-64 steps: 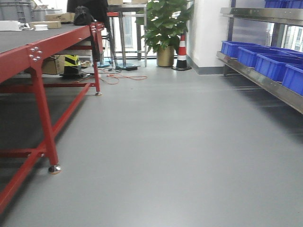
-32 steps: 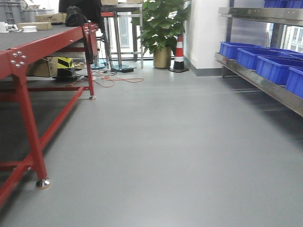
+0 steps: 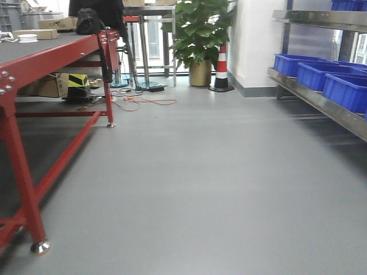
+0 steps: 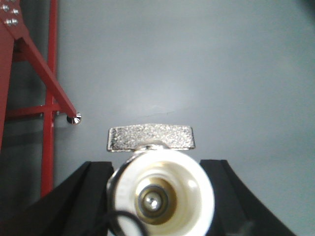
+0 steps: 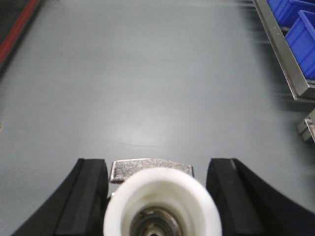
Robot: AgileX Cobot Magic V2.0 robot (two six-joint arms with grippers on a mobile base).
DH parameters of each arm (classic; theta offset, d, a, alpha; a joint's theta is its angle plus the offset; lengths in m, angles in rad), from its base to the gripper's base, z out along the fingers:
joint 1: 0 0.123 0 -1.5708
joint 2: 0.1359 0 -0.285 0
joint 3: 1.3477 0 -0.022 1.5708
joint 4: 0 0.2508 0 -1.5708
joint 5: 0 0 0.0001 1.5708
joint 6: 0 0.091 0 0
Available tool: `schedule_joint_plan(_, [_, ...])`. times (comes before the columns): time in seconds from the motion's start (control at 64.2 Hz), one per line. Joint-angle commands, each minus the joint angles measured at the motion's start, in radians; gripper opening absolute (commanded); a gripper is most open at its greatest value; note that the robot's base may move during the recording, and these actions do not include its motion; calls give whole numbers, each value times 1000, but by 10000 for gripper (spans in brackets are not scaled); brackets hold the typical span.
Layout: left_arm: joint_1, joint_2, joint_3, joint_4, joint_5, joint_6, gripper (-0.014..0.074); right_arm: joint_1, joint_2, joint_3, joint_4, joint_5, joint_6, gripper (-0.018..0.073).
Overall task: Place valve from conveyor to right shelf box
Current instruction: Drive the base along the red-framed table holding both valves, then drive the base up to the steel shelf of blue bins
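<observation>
In the left wrist view my left gripper (image 4: 157, 165) is shut on a valve (image 4: 162, 196), a white-ringed brass fitting with a silvery handle on top, held above the grey floor. In the right wrist view my right gripper (image 5: 157, 163) is shut on a second valve (image 5: 160, 201) of the same kind, its black fingers (image 5: 91, 191) close on either side. The steel shelf (image 3: 321, 104) with blue boxes (image 3: 347, 91) runs along the right of the front view, and it also shows in the right wrist view (image 5: 285, 64). The conveyor is at the left. Neither gripper shows in the front view.
The red-legged conveyor (image 3: 57, 54) stands at the left, its near foot (image 3: 40, 247) low in the front view and its leg (image 4: 49, 123) in the left wrist view. A potted plant (image 3: 200, 34), a striped cone (image 3: 221, 69) and floor cables (image 3: 143, 101) lie ahead.
The front view has advanced along the aisle. The red conveyor's near leg has slid left and down in the frame, and the shelf boxes have shifted right.
</observation>
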Motion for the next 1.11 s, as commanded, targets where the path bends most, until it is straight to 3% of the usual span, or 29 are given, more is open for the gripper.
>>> schedule_joint_plan(0.0, [-6, -11, -11, -12, -44, -5, -111, 1, -10, -19, 1, -65, -5, -154])
schedule_joint_plan(1.091, [-6, -11, -11, -12, -44, -5, -111, 1, -10, -19, 1, -65, -5, -154])
